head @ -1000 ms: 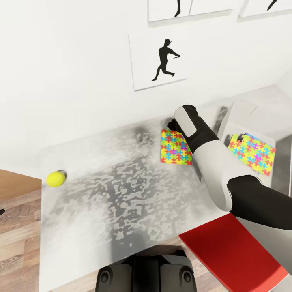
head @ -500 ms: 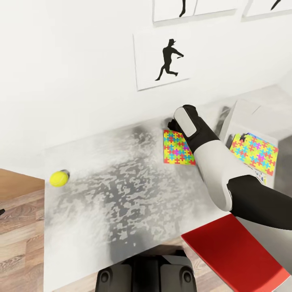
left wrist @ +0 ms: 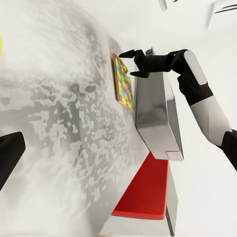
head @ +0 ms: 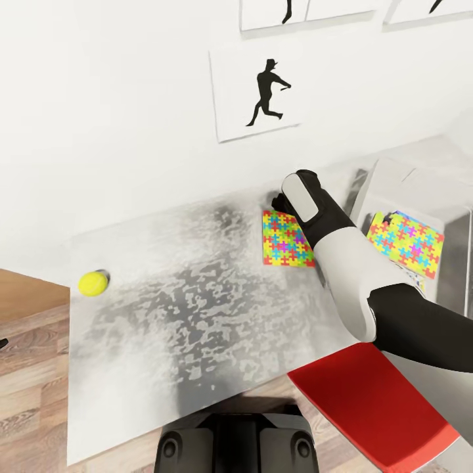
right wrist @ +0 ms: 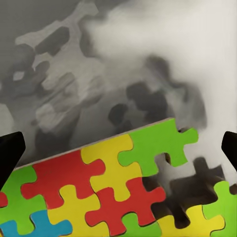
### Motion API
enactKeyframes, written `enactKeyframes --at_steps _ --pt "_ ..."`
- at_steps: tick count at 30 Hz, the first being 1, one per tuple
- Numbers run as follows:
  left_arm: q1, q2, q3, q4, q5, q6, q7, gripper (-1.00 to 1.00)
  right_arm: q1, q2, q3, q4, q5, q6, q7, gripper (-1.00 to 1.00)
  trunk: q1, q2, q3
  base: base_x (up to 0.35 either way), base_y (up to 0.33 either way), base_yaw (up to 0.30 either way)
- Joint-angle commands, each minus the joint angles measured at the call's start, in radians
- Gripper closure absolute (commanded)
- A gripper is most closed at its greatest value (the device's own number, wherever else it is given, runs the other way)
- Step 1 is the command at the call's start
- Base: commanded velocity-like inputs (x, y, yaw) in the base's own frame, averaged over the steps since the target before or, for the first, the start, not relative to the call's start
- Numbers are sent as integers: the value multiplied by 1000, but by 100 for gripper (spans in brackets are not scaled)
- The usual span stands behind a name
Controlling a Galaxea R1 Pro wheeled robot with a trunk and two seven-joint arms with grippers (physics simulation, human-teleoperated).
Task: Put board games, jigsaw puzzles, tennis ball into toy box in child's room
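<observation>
A multicoloured jigsaw puzzle (head: 287,240) lies flat on the grey mottled table (head: 197,309), near its far edge. My right gripper (head: 279,200) hovers open over the puzzle's far edge; its black fingers (left wrist: 132,53) spread above the puzzle (left wrist: 123,81). Close up, the puzzle (right wrist: 108,192) sits between the wide-apart fingertips (right wrist: 10,153). A second puzzle (head: 404,242) rests in the grey toy box (head: 394,180) at the right. The yellow tennis ball (head: 92,283) sits at the table's left end. A red chair seat shows at the near right. One finger (left wrist: 9,159) of my left gripper shows at the picture's edge.
A white wall with a silhouette picture (head: 259,92) rises right behind the table. Wooden floor (head: 29,341) shows past the table's left end. My base (head: 236,447) stands against the table's near edge. The toy box (left wrist: 155,113) stands near the red chair seat (left wrist: 145,190).
The head view has swayed slightly right and back. My right gripper stays over the puzzle's far edge, and the puzzle, ball and box have not moved on the table.
</observation>
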Motion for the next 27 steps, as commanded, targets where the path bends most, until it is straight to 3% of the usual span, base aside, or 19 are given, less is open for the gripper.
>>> enactKeyframes --at_steps 1,13,27 --pt "0 0 0 0 -1 11 -4 -100 -1 0 2 -1 -6 3 -8 -100 1 -2 -1 -10 -4 0" --pt "0 0 0 0 -1 11 -4 -100 -1 0 3 0 -7 5 -7 -100 1 -2 -1 -48 3 0" --pt "0 0 0 0 -1 11 -4 -100 -1 0 3 0 -8 5 -7 -100 1 -2 -1 -2 128 0"
